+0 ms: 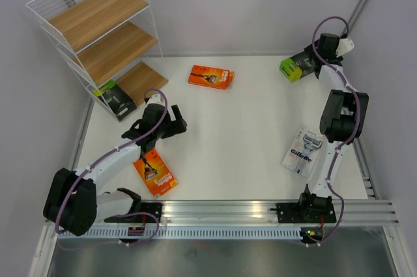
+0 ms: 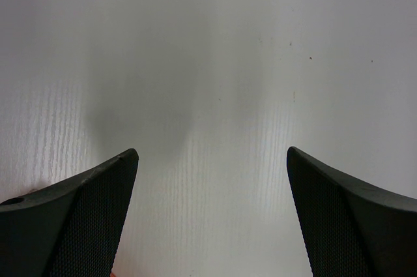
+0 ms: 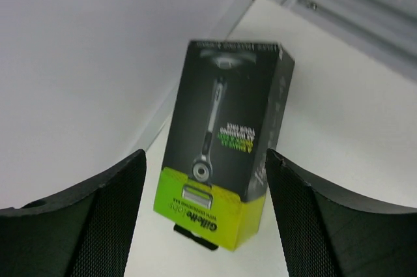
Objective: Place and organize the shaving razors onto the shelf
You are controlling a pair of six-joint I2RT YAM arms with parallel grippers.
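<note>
Shaving razors, five packs in all, with the shelf (image 1: 98,36) at the far left of the table (image 1: 247,120). One black pack with a lime-green end (image 3: 221,127) sits at the far right corner of the table, close to the wall and directly ahead of the right gripper (image 3: 205,154). In the right wrist view it is in line with the gap between the two dark fingers (image 3: 98,218), which stand wide apart on either side of its lime end and do not visibly touch it. Whether it lies flat or is tipped up cannot be told. Its dark face shows a razor printed lengthwise, head toward the lime end, with green and white lettering beside the handle.

A second black-and-lime pack (image 1: 115,98) rests at the front edge of the shelf's lowest board. One orange pack (image 1: 210,75) lies flat at the far middle of the table. The other orange pack (image 1: 155,173) lies just beside the left arm (image 1: 111,156), on its near side. The white-and-blue Gillette pack (image 1: 303,152) lies flat beside the right arm (image 1: 339,120). The left gripper (image 2: 212,152) has its fingers spread, with only bare table between them.
</note>
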